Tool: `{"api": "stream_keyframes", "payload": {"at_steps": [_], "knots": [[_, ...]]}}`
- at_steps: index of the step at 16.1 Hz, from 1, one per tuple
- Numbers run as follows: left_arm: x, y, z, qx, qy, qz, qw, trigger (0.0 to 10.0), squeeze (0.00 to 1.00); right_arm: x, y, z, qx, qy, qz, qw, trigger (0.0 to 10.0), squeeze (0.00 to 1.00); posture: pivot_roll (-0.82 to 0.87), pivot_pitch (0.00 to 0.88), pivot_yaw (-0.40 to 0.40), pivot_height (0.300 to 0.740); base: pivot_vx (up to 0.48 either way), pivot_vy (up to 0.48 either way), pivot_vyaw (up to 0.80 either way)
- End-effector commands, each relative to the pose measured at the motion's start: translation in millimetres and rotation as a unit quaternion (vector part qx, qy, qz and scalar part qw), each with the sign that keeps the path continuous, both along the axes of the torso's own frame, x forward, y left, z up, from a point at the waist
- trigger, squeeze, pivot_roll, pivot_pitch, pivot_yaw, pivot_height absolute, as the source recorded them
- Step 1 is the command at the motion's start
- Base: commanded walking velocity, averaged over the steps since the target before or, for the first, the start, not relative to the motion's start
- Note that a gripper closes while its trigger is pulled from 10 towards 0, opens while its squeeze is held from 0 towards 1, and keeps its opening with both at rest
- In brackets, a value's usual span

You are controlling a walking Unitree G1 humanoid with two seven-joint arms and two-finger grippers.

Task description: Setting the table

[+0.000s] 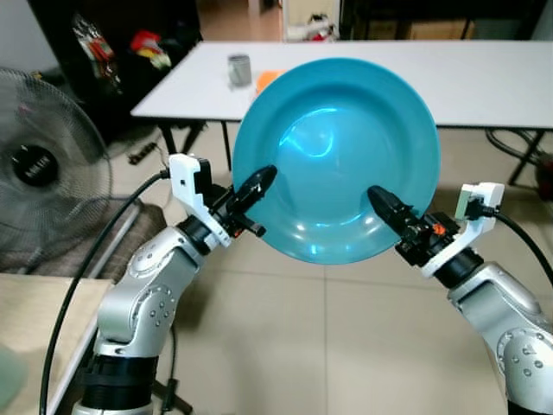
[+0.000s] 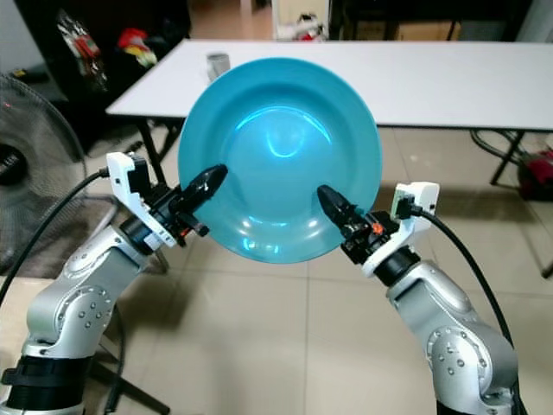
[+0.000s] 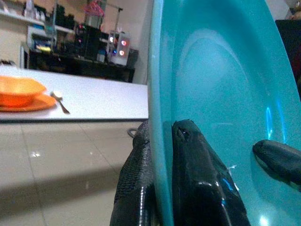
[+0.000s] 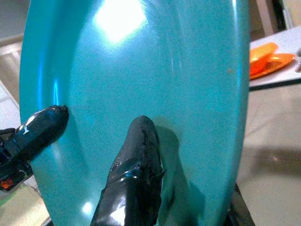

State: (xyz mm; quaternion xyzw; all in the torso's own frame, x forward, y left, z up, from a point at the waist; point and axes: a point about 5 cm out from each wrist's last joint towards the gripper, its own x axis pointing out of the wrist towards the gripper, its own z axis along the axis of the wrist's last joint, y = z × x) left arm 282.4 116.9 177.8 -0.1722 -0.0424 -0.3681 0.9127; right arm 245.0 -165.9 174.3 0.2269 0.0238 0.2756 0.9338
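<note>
- Carrying is the step in hand: a teal plate [image 1: 337,156] is held up in front of the robot, above the tiled floor [image 1: 328,346], tilted so its hollow faces the head camera.
- The left gripper [image 1: 252,192] pinches the plate's lower left rim. In the left wrist view 1 black finger [image 3: 200,179] lies on the inner face and the other sits behind the rim, so it is clamped on the plate.
- The right gripper [image 1: 389,210] grips the lower right rim the same way, with a finger [image 4: 136,179] pressed on the inner face.
- The white table [image 1: 484,78] stands ahead, well apart from the plate. On it are a grey cup [image 1: 239,69] and, beside it, an orange bowl on an orange plate [image 3: 21,94] with a spoon [image 3: 60,101] near.
- By my judgement the next move calls for walking up to the table, levelling the plate with both arms together, then lowering it onto a bare part of the top before either grip loosens.
- A floor fan [image 1: 43,173] stands to the robot's left, so the approach should keep clear of it.
</note>
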Motion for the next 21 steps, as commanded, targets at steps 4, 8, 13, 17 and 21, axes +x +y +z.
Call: {"api": "stream_keyframes", "payload": {"at_steps": [4,8,13,17,21], "knots": [[-0.7,-21.5,-8.5,0.076,0.005,-0.028,0.997,10.0,0.00,-0.5,23.8,10.8,-0.016,-0.024,0.033,0.999,10.0,0.00,-0.02,0.000,0.055,0.740,0.328,0.000,-0.80],[0.8,-22.6,-7.7,0.076,0.002,-0.027,0.997,10.0,0.00,0.2,24.4,11.1,-0.014,-0.026,0.032,0.999,10.0,0.00,-0.02,0.000,0.056,0.740,0.337,0.000,-0.80],[1.9,-22.5,-7.7,0.077,0.000,-0.023,0.997,10.0,0.00,-0.5,25.6,11.2,-0.015,-0.028,0.031,0.999,10.0,0.00,-0.02,0.000,0.056,0.740,0.371,0.000,-0.25],[1.2,-23.6,-8.1,0.076,-0.001,-0.025,0.997,10.0,0.00,-0.7,25.2,10.6,-0.018,-0.028,0.030,0.999,10.0,0.00,-0.02,0.000,0.054,0.740,0.378,0.000,0.00],[1.5,-23.6,-8.5,0.077,-0.001,-0.024,0.997,10.0,0.00,0.3,24.2,10.9,-0.020,-0.028,0.029,0.999,10.0,0.00,-0.02,0.000,0.054,0.740,0.378,0.000,0.00]]}}
